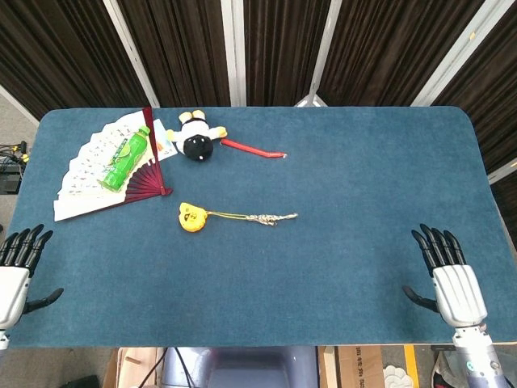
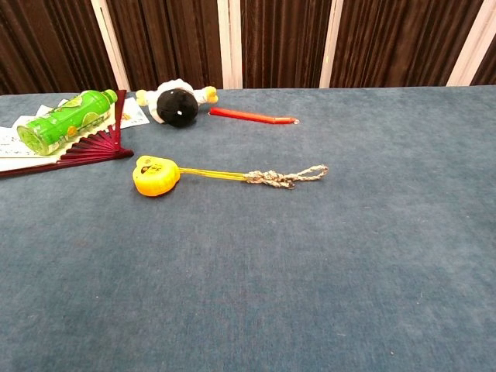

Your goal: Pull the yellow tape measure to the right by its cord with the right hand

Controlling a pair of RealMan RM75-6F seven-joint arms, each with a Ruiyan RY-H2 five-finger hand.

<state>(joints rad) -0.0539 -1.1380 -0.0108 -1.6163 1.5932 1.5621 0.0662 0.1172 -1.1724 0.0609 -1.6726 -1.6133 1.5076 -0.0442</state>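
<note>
Head view: yellow tape measure (image 1: 190, 217) lies left of centre on the blue surface (image 1: 347, 170), its cord (image 1: 254, 217) running out to the right and ending in a knotted loop. Right hand (image 1: 449, 279) sits at the near right edge of the surface, fingers spread and straight, holding nothing, well apart from the cord. Left hand (image 1: 14, 275) at the near left edge, same posture, fingers apart, nothing in it. Far left: open paper fan (image 1: 101, 166) with dark red ribs, green bottle (image 1: 125, 158) lying on it. Black-and-white plush toy (image 1: 195, 137) just beside the fan's top corner, red stick (image 1: 252, 148) just right of the plush.

Chest view: neither hand shows. Tape measure (image 2: 155, 176) on the surface, cord (image 2: 256, 177) stretched right, thin yellow strands near the case, then a grey braided knot and loop at the end. Bottle (image 2: 66, 122) on its side across the fan (image 2: 89, 147) at the left edge. Plush (image 2: 177, 103) and red stick (image 2: 252, 116) behind, near the far edge by the dark curtains (image 2: 279, 39).
</note>
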